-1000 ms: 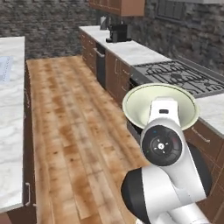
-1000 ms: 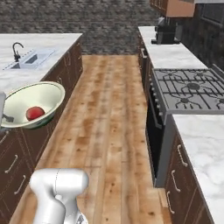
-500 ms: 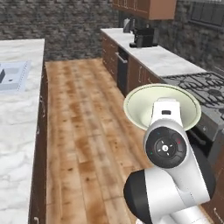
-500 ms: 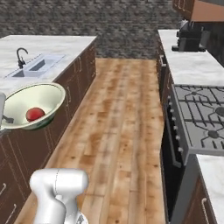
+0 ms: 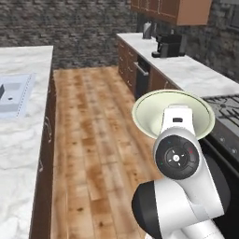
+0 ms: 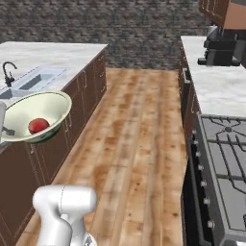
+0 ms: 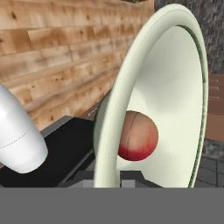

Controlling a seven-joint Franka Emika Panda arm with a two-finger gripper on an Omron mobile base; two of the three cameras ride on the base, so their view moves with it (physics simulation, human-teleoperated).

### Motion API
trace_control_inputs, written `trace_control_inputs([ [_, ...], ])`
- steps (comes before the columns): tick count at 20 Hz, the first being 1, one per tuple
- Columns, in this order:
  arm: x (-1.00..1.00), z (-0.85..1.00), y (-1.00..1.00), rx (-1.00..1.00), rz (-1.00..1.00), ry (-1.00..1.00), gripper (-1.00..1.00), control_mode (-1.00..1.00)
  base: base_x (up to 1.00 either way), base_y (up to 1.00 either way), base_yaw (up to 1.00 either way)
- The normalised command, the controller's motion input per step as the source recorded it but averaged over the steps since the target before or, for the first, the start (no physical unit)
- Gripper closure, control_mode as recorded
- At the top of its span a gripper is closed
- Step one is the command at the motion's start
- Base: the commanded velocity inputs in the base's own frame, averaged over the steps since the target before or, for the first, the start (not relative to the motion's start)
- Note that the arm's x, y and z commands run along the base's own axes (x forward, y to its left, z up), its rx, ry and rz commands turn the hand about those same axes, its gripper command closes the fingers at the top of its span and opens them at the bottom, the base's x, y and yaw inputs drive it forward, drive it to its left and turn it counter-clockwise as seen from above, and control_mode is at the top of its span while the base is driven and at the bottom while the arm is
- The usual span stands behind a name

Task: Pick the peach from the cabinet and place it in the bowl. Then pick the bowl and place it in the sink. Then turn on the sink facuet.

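Observation:
My gripper is shut on the near rim of the pale cream-green bowl, which it holds up in the air. The reddish peach lies inside the bowl. From the right base, the bowl hangs at the left edge in front of the island counter, with the peach in its bottom. From the left base, the bowl shows behind my arm. The grey-white sink is set in the island beyond, its black faucet at its left. The sink also appears at left. Brown cabinets hang at upper right.
A marble island counter runs along the left, with drawer fronts below. A gas stove and a counter with a black coffee machine line the right. Wooden floor lies open between them.
The whole scene has shifted, so the base has moved. The sink and island have come nearer and further into view. The bowl with the peach stays held in the same place relative to my arm.

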Motion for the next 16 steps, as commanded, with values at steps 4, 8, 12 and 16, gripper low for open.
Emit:
trace_control_inputs([
  [4, 0.00, 0.00, 0.00, 0.00, 0.00, 0.00, 1.00, 1.00, 1.00, -0.27, 0.06],
  [8, 0.00, 0.00, 0.00, 0.00, 0.00, 0.00, 1.00, 1.00, 1.00, -0.25, 0.06],
  [12, 0.00, 0.00, 0.00, 0.00, 0.00, 0.00, 1.00, 1.00, 1.00, -0.21, 0.08],
  [16, 0.00, 0.00, 0.00, 0.00, 0.00, 0.00, 1.00, 1.00, 1.00, -0.21, 0.14],
])
